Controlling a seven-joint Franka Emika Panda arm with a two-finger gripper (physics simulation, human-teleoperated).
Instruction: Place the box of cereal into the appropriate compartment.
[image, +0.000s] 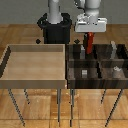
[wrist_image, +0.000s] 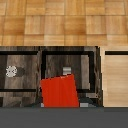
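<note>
Gripper (image: 89, 34) closed on the box of cereal (image: 89, 44), held above the dark compartment tray's (image: 120, 80) far row — release into a compartment not yet done.

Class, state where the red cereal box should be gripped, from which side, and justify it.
Grip the cereal box near its upper end, from above. It hangs upright and slim under the gripper, its narrow faces fitting between the fingers, and a top hold leaves its lower end free to enter the dark compartment tray.
</note>
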